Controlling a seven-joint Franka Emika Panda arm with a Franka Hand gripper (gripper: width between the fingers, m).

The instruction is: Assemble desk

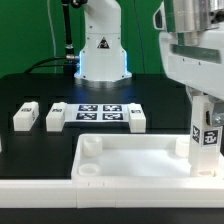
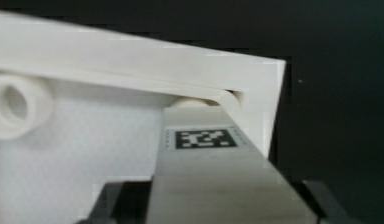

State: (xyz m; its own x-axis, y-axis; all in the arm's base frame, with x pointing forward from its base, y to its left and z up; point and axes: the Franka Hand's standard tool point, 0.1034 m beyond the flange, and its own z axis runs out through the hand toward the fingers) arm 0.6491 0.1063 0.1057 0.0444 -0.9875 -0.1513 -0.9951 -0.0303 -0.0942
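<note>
Down at the lower right of the exterior view, the gripper (image 1: 204, 118) is clamping a leg (image 1: 205, 142) upright in the desk top (image 1: 130, 158)'s corner socket (image 2: 203, 98), probably screwing it in. Spare legs (image 1: 55, 118) are sitting by the marker board (image 1: 97, 112).

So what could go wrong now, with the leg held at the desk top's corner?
The leg in the end effector may screw into the corner socket off-centre and jam. The socket is mostly hidden in both views, so alignment is hard to confirm. Pressing down might shift the desk top.
</note>
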